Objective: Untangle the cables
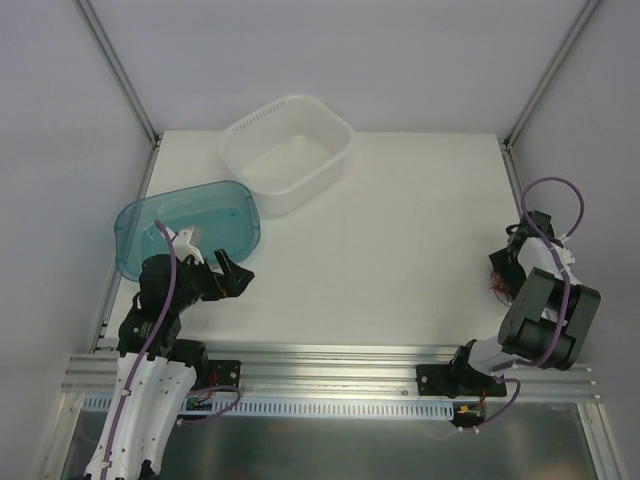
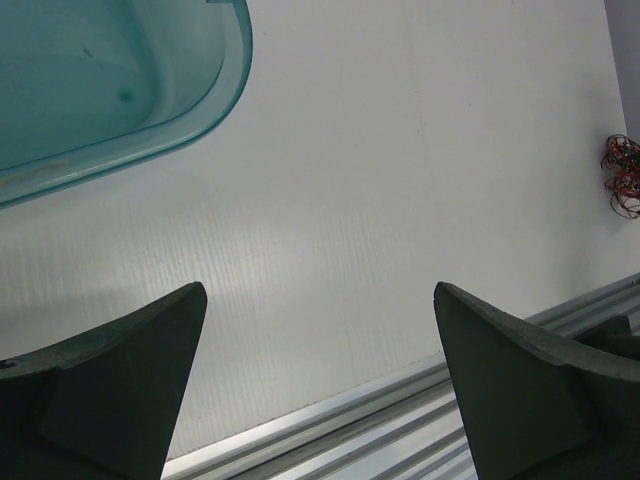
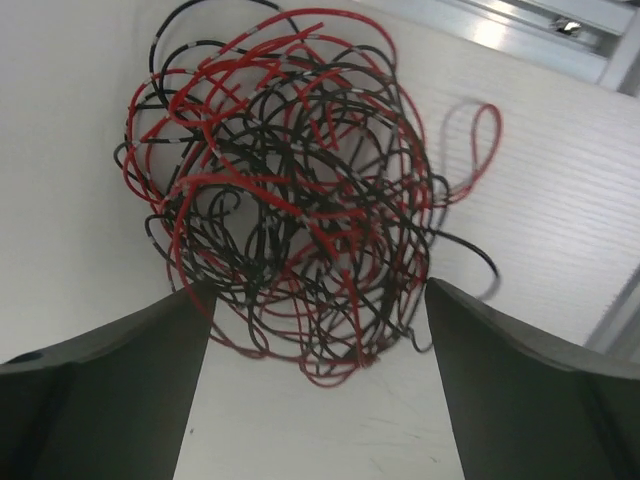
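Right pincer hangs over the cables with its two fingers spread wide, one to either side of the lower end of the clump. Nothing is pinched. A few strands run right up to the tip of each finger, but whether they touch cannot be told from the wrist view.

The cables form one loose ball of thin red and black wires, curled and looped through each other, with a single red loop and a black strand straying off to one side. The ball lies on the white bench near its right edge, close to the aluminium rail along the front. From above only a reddish bit of the cables shows beside the right pincer; the arm hides the rest.

Left pincer is spread wide as well and holds nothing. It hovers above bare bench at the left, just beside the teal tub, well apart from the cables, which its camera sees small at the far right edge. A white basin stands behind the teal tub, touching or nearly touching it at one corner.
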You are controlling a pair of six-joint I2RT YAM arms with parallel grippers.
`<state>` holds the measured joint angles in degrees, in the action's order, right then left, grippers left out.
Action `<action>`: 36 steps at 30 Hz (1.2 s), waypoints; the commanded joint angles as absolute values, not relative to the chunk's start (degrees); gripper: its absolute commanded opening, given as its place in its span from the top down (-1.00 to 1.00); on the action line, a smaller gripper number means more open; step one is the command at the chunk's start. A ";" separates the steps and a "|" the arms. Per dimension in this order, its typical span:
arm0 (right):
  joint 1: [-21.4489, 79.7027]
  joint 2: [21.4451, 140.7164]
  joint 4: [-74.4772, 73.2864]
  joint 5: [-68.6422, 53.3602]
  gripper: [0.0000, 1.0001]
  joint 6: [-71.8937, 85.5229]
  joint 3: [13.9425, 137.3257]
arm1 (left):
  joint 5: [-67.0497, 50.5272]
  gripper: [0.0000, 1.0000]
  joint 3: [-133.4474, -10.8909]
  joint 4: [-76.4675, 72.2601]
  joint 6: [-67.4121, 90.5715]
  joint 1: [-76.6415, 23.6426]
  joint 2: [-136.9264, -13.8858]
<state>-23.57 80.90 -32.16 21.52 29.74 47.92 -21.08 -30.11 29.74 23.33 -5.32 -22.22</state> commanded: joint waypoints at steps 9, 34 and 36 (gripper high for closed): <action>-18.38 87.02 -23.90 15.99 0.56 18.30 51.41 | -23.64 -0.98 -29.71 26.63 22.32 -6.06 -22.06; 49.04 84.98 -24.70 -4.67 0.36 -9.49 50.97 | -28.22 -0.98 -27.25 19.34 34.00 -18.00 -35.76; 49.92 85.08 -25.13 -4.66 0.05 -9.58 51.42 | -23.59 -0.98 -27.16 16.71 35.59 -23.80 -38.65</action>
